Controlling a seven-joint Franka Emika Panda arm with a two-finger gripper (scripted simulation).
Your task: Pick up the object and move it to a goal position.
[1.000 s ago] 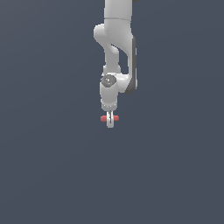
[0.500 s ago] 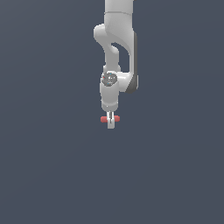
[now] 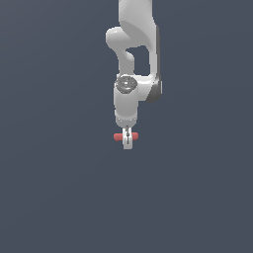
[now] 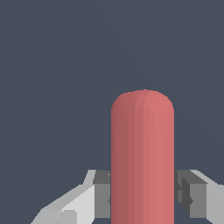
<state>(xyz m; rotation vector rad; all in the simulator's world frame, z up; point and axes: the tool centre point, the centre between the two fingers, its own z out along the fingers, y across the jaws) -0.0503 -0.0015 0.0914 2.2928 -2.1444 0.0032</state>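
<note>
the red bar (image 3: 125,137) sits crosswise between the fingers (image 3: 128,143), which are closed on its middle, one end poking out on each side of them. compared with a second ago the arm (image 3: 133,59) and bar have visibly shifted, coming nearer the camera, so the carry seems still under way.

A plain, uniform dark slate-grey backdrop (image 3: 54,188) fills the exterior view from edge to edge. It carries no visible seam, edge, marking or shadow, so whether it is a floor, a wall or open space cannot be told. The same flat grey-blue surface (image 4: 57,65) fills the wrist view wherever it shows, equally even in tone and without texture. No other item unrelated to the task shows in either view.
</note>
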